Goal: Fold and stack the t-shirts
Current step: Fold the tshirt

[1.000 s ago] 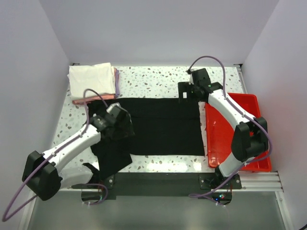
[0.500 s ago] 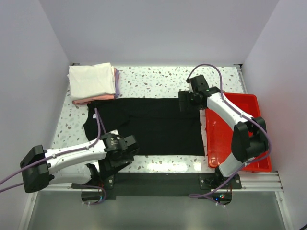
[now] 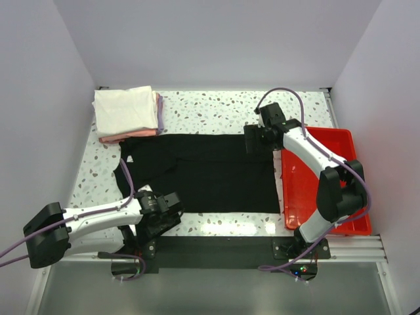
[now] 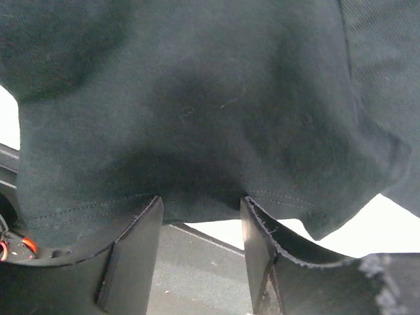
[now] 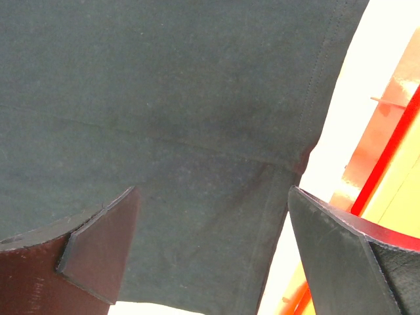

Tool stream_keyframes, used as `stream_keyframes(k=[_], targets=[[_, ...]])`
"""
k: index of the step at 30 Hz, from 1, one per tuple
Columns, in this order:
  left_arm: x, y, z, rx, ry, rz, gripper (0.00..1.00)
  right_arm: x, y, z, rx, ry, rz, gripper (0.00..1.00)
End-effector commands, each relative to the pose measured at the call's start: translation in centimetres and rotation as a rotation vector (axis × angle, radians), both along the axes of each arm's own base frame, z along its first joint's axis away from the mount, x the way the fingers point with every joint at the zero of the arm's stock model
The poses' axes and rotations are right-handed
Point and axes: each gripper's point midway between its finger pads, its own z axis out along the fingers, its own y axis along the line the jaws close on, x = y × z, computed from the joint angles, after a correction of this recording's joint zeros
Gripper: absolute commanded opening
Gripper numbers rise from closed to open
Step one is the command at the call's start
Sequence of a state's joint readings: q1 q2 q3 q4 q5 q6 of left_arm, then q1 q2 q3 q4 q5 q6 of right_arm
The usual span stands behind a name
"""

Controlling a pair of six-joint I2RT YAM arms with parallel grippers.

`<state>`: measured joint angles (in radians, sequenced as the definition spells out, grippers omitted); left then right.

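The black t-shirt (image 3: 210,170) lies spread flat across the middle of the table. Folded t-shirts (image 3: 126,110) are stacked at the far left corner, white on top with pink and lavender edges under it. My left gripper (image 3: 169,211) sits low at the shirt's near left edge. In the left wrist view the left gripper (image 4: 200,202) has its jaws partly apart, and the black hem (image 4: 197,190) lies at their tips. My right gripper (image 3: 252,139) hovers wide open over the shirt's far right corner, seen in its wrist view as the right gripper (image 5: 213,191) above black cloth (image 5: 164,98).
A red plastic tray (image 3: 328,190) stands along the right side, its rim (image 5: 387,138) just beside the shirt's right hem. The table's dark front rail (image 3: 216,244) runs right under the left gripper. Walls close in the back and both sides.
My left arm swung from over the shirt's left part down to its near left edge, and its jaws narrowed. The right gripper shifted slightly onto the far right corner and stayed wide.
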<state>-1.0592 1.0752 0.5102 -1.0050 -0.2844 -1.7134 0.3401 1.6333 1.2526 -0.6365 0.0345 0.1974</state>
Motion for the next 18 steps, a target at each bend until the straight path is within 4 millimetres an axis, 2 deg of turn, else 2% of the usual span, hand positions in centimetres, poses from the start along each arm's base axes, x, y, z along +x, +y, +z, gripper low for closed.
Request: stream_keyframes(k=[1, 4, 10, 11, 12, 14, 15, 16, 17, 18], targets=[[1.8, -0.1, -0.4, -0.002, -0.051, 0.053, 0.54, -0.1, 0.1, 0.1, 0.0, 0.003, 0.016, 0.99], [2.0, 0.2, -0.9, -0.019, -0.045, 0.06, 0.5, -0.1, 0.1, -0.1, -0.006, 0.008, 0.017, 0.99], [2.1, 0.5, -1.4, -0.025, -0.031, 0.055, 0.34, -0.3, -0.1, 0.0, -0.006, 0.003, -0.001, 0.99], [2.0, 0.5, -1.4, -0.025, -0.024, 0.052, 0.29, -0.4, -0.1, 0.2, 0.004, -0.001, -0.011, 0.99], [1.9, 0.4, -1.4, -0.026, -0.019, 0.047, 0.27, -0.7, -0.3, 0.1, -0.001, 0.003, -0.021, 0.99], [1.8, 0.3, -1.3, -0.03, -0.012, 0.038, 0.17, -1.3, -0.4, 0.8, 0.011, -0.011, -0.032, 0.99], [1.8, 0.3, -1.2, -0.03, -0.01, 0.032, 0.11, -2.0, -0.7, 0.4, 0.0, 0.003, -0.041, 0.99], [1.9, 0.1, -1.0, -0.035, -0.01, 0.028, 0.0, -2.8, -0.7, 0.3, -0.009, 0.014, -0.035, 0.99], [1.8, 0.2, -0.8, -0.027, -0.003, 0.011, 0.0, -3.5, -0.7, 0.9, -0.017, -0.001, -0.025, 0.99], [1.8, 0.1, -0.5, -0.026, -0.005, 0.005, 0.0, -4.4, -0.7, 0.6, -0.04, 0.014, -0.016, 0.99]])
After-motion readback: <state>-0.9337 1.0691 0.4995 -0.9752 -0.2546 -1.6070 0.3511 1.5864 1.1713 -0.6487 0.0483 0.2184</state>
